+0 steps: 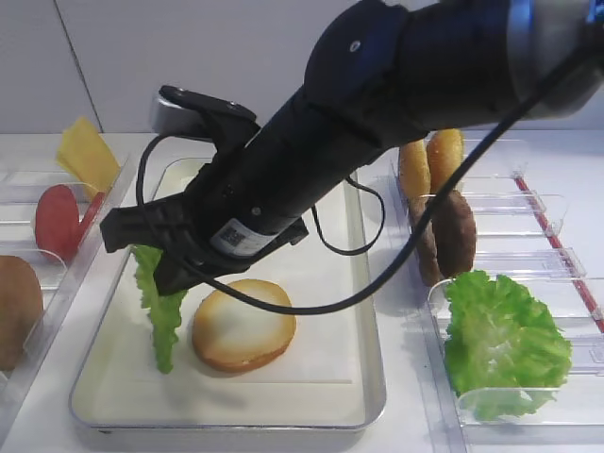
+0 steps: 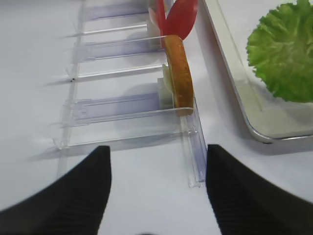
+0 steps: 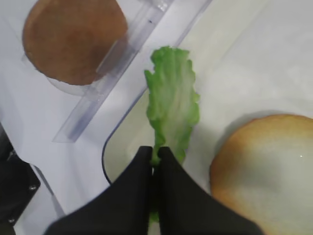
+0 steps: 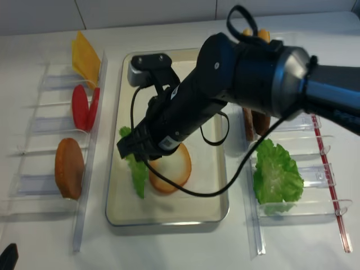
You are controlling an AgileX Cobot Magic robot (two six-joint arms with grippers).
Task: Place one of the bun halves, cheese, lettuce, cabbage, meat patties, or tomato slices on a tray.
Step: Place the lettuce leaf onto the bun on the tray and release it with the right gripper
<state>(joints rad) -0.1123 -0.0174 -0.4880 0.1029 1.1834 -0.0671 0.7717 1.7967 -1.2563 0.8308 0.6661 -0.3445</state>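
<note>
The right hand (image 3: 154, 159) is reaching across the middle, fingers pinched together on the top edge of the lettuce (image 3: 172, 112). The leaf is hanging straight down below the hand, edge-on, its lower tip over the left part of the tray (image 1: 363, 283); whether it is touching the liner cannot be told. Just to the right of the hand, a bun half (image 1: 243, 326) is lying cut face up on the tray, close to the leaf but apart from it.

To the hand's left, off the tray, clear plastic holders (image 4: 42, 152) are standing on the desk (image 4: 169, 247) with the cheese (image 4: 84, 56), tomato slices (image 4: 84, 108) and another bun half (image 4: 69, 167) propped on edge in them. Well to the hand's right, a heap of green leaves (image 1: 505, 340) is sitting in a holder, with meat patties (image 1: 457, 231) and more buns (image 1: 429, 160) standing on edge behind it.

The left hand (image 2: 156, 191) is hovering over the desk near the end of the left holders, fingers wide apart, gripping nothing. Ahead of it a bun on edge (image 2: 179, 73) is standing in a holder slot.
</note>
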